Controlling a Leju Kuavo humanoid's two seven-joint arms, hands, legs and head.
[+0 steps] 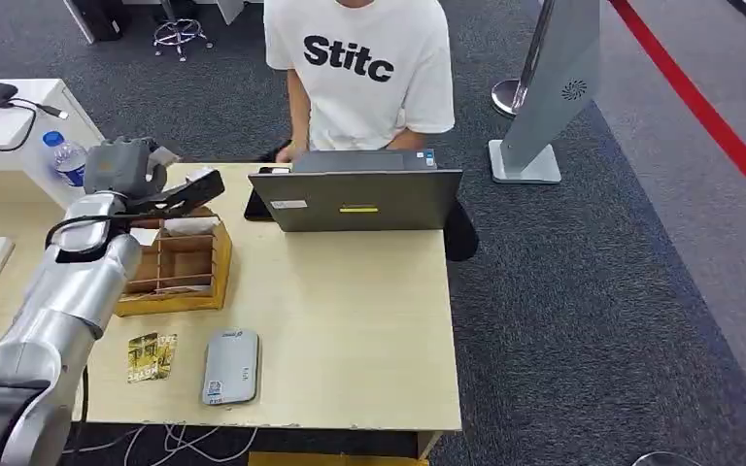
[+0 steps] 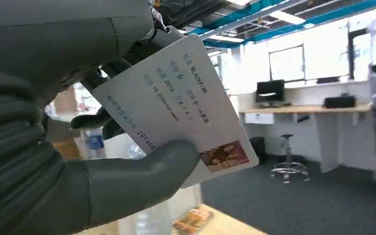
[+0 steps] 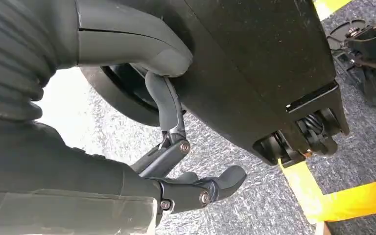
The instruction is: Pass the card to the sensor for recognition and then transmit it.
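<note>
White card [image 2: 176, 105] pinched by left hand [image 1: 126, 170] above wooden organizer [image 1: 177, 272], long axis toward laptop [image 1: 357, 197]. Right hand [image 3: 176, 161] empty, fingers apart.

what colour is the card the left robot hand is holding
White, with small blue and dark print and a reddish photo at one corner; the card shows best in the left wrist view.

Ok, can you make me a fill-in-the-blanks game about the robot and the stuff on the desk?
1. The robot's left hand holds a white ____ with printed text.
2. The grey sensor lies on the ____, near its front edge.
3. The wooden organizer sits beside a plastic water ____.
4. A person in a white shirt sits behind an open ____.

Missing words: card; table; bottle; laptop
</note>
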